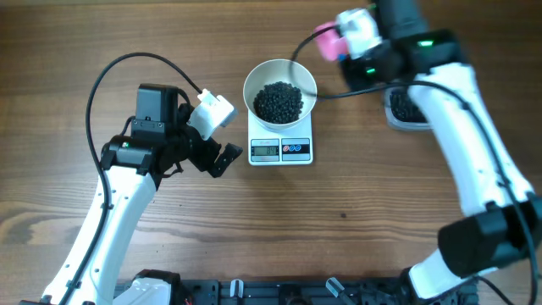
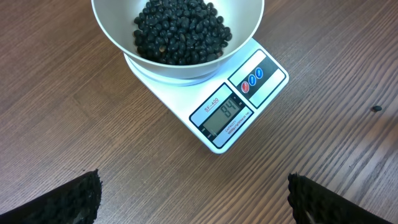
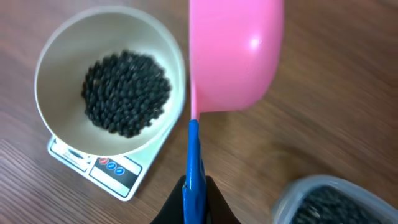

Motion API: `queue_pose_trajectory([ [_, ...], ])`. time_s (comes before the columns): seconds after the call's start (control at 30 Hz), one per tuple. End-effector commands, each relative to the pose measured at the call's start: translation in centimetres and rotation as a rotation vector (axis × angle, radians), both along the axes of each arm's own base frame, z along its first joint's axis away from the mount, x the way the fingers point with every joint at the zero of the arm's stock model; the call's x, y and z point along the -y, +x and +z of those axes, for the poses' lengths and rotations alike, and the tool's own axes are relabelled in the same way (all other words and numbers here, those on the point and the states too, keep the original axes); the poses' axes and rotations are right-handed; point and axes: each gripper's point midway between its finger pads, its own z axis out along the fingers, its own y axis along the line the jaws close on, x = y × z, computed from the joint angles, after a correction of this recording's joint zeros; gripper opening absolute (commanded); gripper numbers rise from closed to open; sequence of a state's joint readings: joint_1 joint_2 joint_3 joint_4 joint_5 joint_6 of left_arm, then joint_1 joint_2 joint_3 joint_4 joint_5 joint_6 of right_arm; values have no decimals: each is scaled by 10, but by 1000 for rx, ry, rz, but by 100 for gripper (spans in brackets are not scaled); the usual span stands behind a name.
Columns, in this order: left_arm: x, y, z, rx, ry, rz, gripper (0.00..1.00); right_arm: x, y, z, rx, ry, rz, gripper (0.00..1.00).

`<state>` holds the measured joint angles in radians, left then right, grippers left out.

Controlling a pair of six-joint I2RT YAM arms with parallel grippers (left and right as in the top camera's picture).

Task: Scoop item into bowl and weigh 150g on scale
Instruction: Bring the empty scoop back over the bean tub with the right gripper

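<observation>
Topping-up stage: beans (image 3: 127,93) sit in the bowl (image 3: 56,81) on the scale (image 2: 205,99), which shows 84, so it's short. Right gripper (image 3: 194,193) is clamped on the scoop (image 3: 236,56). Left gripper (image 2: 194,186) is wide open, holding nothing. Next I'd dip into the container (image 3: 292,193).

Beans (image 1: 279,102) lie in the bowl (image 1: 279,69), which sits on the scale (image 1: 280,150); a container (image 1: 400,108) stands right of it.

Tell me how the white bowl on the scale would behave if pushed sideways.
The bowl flares wide over a narrower base, so a rim push might tip it. The beads sit low inside, probably steadying it, though they'd roll. On the smooth scale it likely slides.
</observation>
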<state>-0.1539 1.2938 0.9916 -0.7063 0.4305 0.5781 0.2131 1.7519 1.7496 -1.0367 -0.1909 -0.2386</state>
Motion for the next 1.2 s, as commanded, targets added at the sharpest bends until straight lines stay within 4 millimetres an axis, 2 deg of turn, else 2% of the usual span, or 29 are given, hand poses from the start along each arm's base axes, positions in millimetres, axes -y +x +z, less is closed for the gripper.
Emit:
queue_pose_trajectory([
  [0.0,-2,0,-1,-6,-3,14,100,19,-2,38,22,183,-73,4],
  [0.2,-2,0,-1,-5,-3,14,100,73,-12,38,-42,218,-238,4],
  [0.3,-2,0,-1,-5,-2,14,100,91,-20,33,-80,219,-290,4],
  [0.6,-2,0,-1,-5,-2,14,100,129,-29,28,-121,225,-390,4],
  [1.17,-2,0,-1,-6,-3,14,100,174,-37,25,-114,205,-459,4],
])
